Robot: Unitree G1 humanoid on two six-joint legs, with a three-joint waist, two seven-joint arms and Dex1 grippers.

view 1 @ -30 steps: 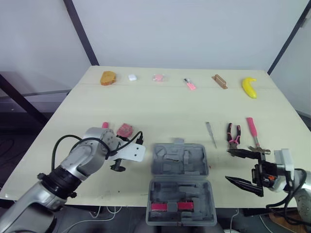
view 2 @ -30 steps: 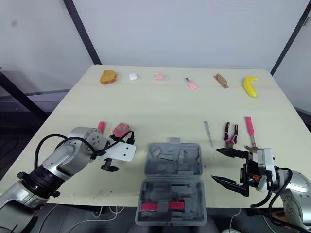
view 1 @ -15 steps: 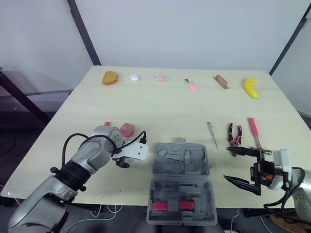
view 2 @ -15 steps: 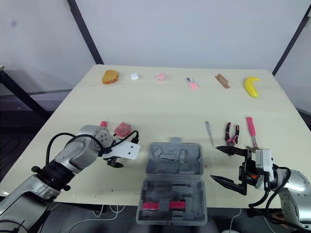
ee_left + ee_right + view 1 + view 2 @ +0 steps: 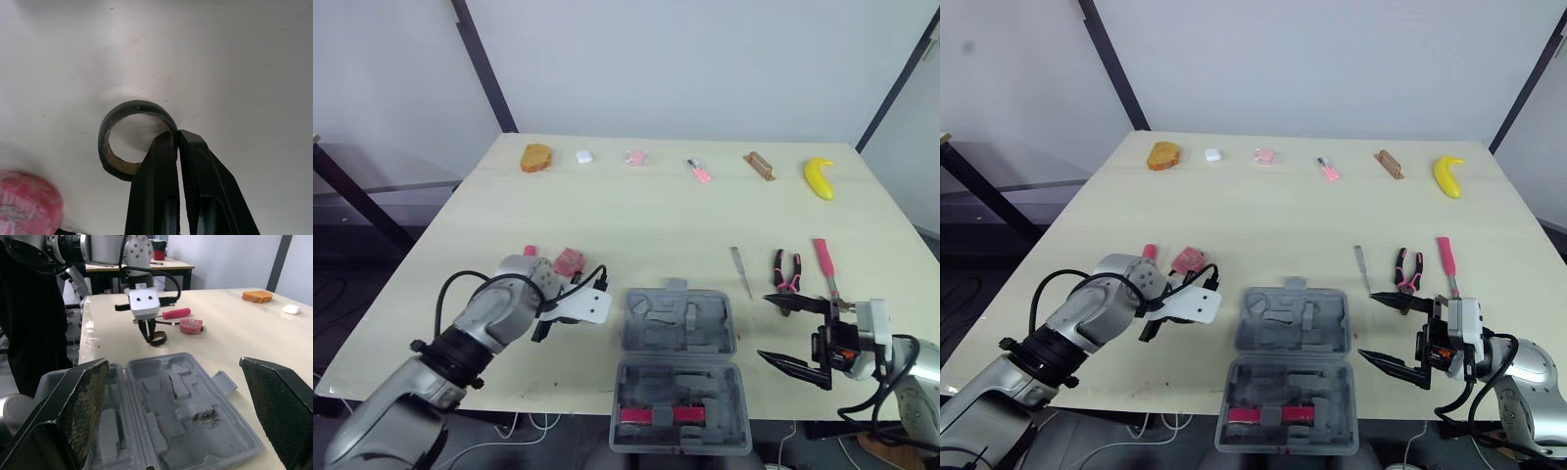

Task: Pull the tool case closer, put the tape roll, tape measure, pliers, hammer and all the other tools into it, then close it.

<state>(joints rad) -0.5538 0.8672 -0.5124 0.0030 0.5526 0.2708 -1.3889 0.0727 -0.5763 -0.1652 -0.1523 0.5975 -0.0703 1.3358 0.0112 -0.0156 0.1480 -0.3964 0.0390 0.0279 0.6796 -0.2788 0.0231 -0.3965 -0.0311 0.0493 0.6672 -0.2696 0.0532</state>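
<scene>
The grey tool case (image 5: 677, 323) lies open at the table's front edge, with pink-red pieces in its near half. To its left, my left gripper (image 5: 173, 134) is shut on the wall of the black tape roll (image 5: 103, 147), which rests on the table. The red tape measure (image 5: 568, 260) and a pink-handled tool (image 5: 529, 252) lie just beyond it. My right gripper (image 5: 764, 326) stands open beside the case's right edge, holding nothing. Beyond that gripper lie the pliers (image 5: 785, 271), a long pink-handled tool (image 5: 822, 262) and a thin metal tool (image 5: 739, 269).
Along the table's far edge sits a row of items: an orange piece (image 5: 534, 157), a small white piece (image 5: 583, 156), a pink piece (image 5: 634, 157), a pink tool (image 5: 697, 170), a wooden block (image 5: 756, 164) and a banana (image 5: 818, 176).
My left gripper's fingers have closed from wide open onto the tape roll's wall. The right gripper has drifted slightly left toward the case, still open.
</scene>
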